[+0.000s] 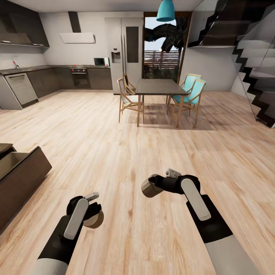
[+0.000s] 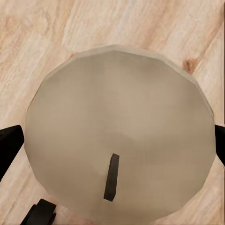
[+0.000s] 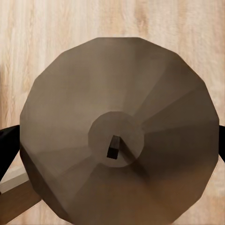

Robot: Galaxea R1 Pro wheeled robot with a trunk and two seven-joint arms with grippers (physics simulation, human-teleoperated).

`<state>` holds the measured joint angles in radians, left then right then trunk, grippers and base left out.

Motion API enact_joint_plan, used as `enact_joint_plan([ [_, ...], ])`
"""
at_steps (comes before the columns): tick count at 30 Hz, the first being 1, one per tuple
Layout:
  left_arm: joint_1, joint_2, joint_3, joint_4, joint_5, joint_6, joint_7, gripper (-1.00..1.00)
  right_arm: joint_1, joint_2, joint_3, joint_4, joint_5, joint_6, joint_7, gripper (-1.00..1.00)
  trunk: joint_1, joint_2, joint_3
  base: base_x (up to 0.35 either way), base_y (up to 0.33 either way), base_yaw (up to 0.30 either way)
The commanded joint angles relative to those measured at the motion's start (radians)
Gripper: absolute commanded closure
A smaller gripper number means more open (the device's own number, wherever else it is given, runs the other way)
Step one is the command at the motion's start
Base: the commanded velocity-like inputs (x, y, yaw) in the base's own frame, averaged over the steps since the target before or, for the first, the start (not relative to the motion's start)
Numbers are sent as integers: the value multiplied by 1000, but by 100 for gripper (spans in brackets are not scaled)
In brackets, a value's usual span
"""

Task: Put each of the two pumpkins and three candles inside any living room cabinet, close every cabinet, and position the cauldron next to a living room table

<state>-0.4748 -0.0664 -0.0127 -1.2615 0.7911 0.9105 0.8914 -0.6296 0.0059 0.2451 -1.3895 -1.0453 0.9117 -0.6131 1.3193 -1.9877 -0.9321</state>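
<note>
We grip a cream candle in left gripper | brown candle in right gripper | cabinet drawer open, stowing both remains.

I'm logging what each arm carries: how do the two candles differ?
Colour: the left gripper's candle is pale cream, the right gripper's candle darker brown. Top: the cream one looks smooth, the brown one has a sunken ring around its wick. Both are stubby, dark-wicked and held between jaws above the plank floor.

Head high; wrists (perhaps) floorward, close
</note>
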Motion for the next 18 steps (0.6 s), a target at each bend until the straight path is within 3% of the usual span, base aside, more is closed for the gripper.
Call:
enact_joint_plan([
  [1,-1,0,-1,-1,10,1,10,100,-1,0,0,-1,-12,-1,-10,100,0,0,-1,321,-44,0],
  [18,-1,-2,-1,-1,8,-1,11,100,-1,0,1,-2,-12,0,-11,100,0,0,-1,310,-152,24],
])
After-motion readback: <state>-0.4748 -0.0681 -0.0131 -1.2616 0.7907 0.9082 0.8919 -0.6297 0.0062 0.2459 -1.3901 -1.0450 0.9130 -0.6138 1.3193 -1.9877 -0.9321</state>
